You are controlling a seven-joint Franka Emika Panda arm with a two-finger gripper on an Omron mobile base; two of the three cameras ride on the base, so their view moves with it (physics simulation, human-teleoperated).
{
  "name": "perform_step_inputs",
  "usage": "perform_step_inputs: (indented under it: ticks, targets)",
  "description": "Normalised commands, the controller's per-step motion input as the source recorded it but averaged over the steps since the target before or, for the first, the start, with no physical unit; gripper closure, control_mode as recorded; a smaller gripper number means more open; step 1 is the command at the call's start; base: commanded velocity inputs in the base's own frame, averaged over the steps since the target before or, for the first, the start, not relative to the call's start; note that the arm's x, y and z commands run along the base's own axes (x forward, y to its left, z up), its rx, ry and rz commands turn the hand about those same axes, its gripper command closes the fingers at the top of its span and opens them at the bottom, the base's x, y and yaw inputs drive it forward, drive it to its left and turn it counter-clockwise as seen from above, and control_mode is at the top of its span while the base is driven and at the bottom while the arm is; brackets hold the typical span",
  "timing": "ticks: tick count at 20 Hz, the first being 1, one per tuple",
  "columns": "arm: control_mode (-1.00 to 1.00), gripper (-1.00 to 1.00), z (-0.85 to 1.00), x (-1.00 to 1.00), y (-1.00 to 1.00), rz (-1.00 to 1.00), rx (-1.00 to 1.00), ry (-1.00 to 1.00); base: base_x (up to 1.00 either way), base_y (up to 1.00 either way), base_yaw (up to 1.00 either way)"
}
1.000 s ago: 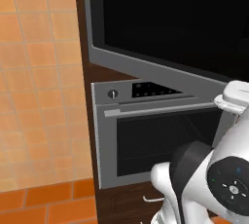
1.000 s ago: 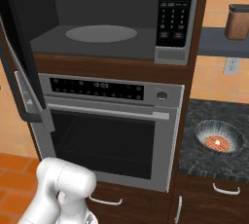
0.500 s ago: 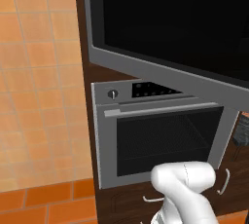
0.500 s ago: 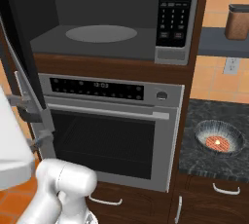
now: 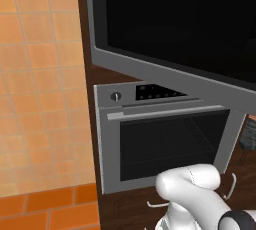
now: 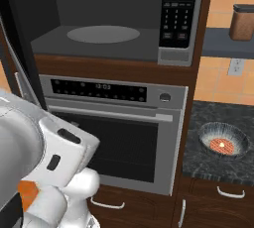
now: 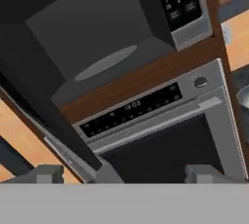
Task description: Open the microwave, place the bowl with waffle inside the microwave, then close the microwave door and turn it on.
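The microwave [image 6: 124, 28] stands open, its grey cavity bare with a round turntable [image 6: 103, 33] and a keypad [image 6: 178, 14] at the right. The microwave door [image 5: 175, 24] is swung out to the left, and its black glass fills the top of the left base view. In the right base view its thick dark edge [image 6: 17, 48] shows. The bowl with waffle [image 6: 222, 142] sits on the dark counter [image 6: 198, 165] at the right, well apart from the arm. In the hand view my gripper [image 7: 125, 175] is open and holds nothing, facing the microwave cavity [image 7: 97, 38] from below.
The silver oven [image 6: 116, 138] with its horizontal handle sits right under the microwave. A brown canister [image 6: 243, 21] stands on a shelf above the counter. My white arm [image 6: 44, 162] bulks at the lower left of the right base view. Orange tiled wall [image 5: 40, 99] lies left of the cabinet.
The arm has swung from the right side of the left base view down and across. It now looms large at the left of the right base view. Microwave and bowl are unmoved.
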Motion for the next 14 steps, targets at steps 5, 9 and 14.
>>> perform_step_inputs:
  ticks: [5,9,14]
  targets:
    - [-1.0,-1.0,-0.17,0.96,-0.1,0.81,0.06,0.0,0.0,0.0,0.0]
    - [-1.0,-1.0,-0.4,0.97,-0.38,0.73,0.08,-0.14,0.0,0.0,0.0]
    - [-1.0,-1.0,-0.55,0.63,-0.57,0.45,0.1,-0.24,0.0,0.0,0.0]
